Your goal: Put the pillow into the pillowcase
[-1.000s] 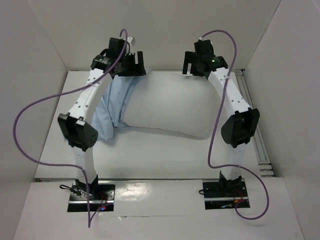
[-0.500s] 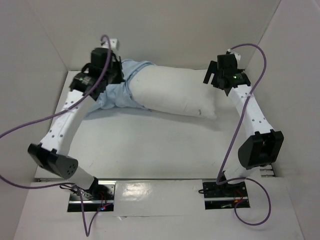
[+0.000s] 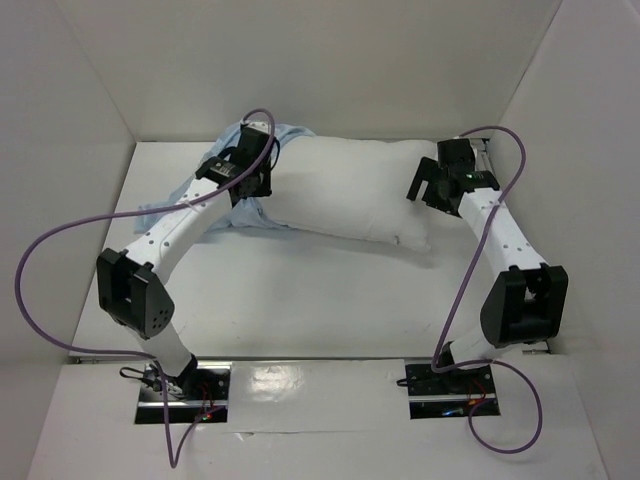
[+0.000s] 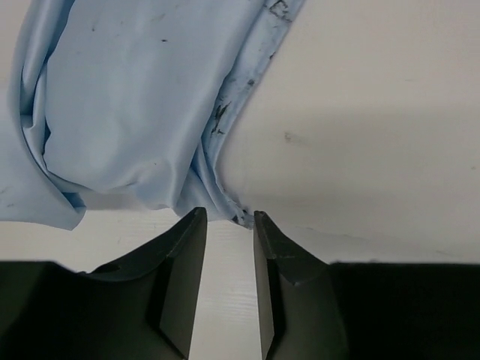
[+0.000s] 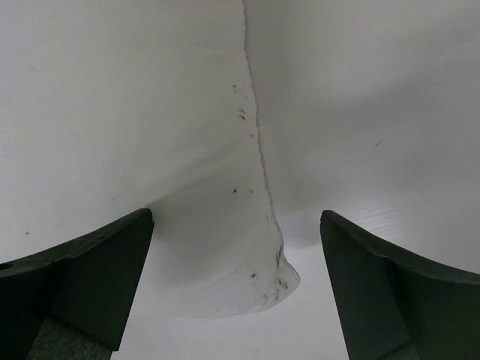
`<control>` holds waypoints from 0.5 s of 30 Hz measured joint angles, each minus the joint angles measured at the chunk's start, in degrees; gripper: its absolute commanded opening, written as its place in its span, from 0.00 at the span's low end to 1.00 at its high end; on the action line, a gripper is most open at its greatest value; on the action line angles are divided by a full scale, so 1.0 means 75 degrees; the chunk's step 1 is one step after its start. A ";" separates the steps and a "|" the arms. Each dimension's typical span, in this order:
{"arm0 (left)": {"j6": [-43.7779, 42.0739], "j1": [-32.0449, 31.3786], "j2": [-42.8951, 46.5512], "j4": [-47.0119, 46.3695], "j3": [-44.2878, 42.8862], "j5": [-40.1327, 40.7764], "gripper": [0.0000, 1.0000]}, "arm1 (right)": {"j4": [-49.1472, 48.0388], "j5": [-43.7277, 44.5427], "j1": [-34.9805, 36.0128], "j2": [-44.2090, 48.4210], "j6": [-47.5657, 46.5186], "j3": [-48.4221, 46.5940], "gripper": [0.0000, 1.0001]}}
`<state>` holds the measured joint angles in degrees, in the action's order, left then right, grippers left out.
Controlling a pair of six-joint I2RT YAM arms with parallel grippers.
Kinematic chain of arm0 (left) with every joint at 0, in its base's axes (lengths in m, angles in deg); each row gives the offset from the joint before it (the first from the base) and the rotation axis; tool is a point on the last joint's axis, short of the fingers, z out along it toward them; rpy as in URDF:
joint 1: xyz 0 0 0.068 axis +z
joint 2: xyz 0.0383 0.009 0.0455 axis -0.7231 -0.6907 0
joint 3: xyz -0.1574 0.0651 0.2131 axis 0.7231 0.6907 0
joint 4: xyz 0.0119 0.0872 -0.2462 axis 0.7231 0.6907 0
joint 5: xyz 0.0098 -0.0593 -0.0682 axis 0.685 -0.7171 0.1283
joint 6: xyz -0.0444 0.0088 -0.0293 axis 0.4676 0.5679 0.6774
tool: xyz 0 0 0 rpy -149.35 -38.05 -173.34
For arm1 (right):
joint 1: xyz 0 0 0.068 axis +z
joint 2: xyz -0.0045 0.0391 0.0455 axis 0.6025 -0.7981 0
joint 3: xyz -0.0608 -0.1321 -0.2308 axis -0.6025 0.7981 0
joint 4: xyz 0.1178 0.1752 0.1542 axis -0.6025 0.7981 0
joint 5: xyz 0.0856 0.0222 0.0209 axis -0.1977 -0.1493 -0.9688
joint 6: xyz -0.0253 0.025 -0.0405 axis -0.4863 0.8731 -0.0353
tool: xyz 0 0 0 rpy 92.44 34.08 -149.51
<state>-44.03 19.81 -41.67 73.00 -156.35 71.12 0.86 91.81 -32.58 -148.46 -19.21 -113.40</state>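
Inward the left arm has swung since the earlier frame. The left tool, narrowly parted and empty, sits at the hem of the pillowcase, at the 9 o'clock end of the pillow, which lies toward the 12 o'clock edge of the surface. The right tool gapes wide over its 3 o'clock corner.

Bright, even light, soft shadows, close foregrounds in wrist views slightly blurred.

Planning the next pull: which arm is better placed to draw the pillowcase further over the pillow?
Left, likely. The left end effector sits at the pillowcase hem against the pillow; the right end effector hangs open at the pillow's bare far corner.
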 measured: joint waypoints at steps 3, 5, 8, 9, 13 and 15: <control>0.0117 0.0009 -0.0277 -0.0061 0.0000 0.0309 0.47 | -0.0015 -0.0041 -0.0006 0.0085 0.0000 0.0000 1.00; 0.0163 0.0009 -0.0466 -0.0099 0.0000 0.0405 0.47 | -0.0015 -0.0067 -0.0009 0.0087 0.0000 0.0000 1.00; 0.0178 0.0041 -0.0761 -0.0125 -0.0006 0.0504 0.47 | -0.0015 -0.0102 -0.0017 0.0090 -0.0006 0.0000 1.00; 0.0181 0.0058 -0.0863 -0.0128 -0.0023 0.0519 0.47 | -0.0015 -0.0108 -0.0017 0.0090 -0.0006 0.0000 1.00; 0.0187 0.0160 -0.1145 -0.0154 -0.0076 0.0571 0.45 | -0.0015 -0.0108 -0.0017 0.0090 -0.0006 0.0000 1.00; 0.0198 0.0221 -0.1204 -0.0160 -0.0087 0.0595 0.44 | -0.0015 -0.0108 -0.0017 0.0090 -0.0006 0.0000 1.00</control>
<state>-42.55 21.47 -50.70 71.80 -157.01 75.58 0.76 91.00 -32.71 -147.78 -19.26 -113.40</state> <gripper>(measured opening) 0.445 0.994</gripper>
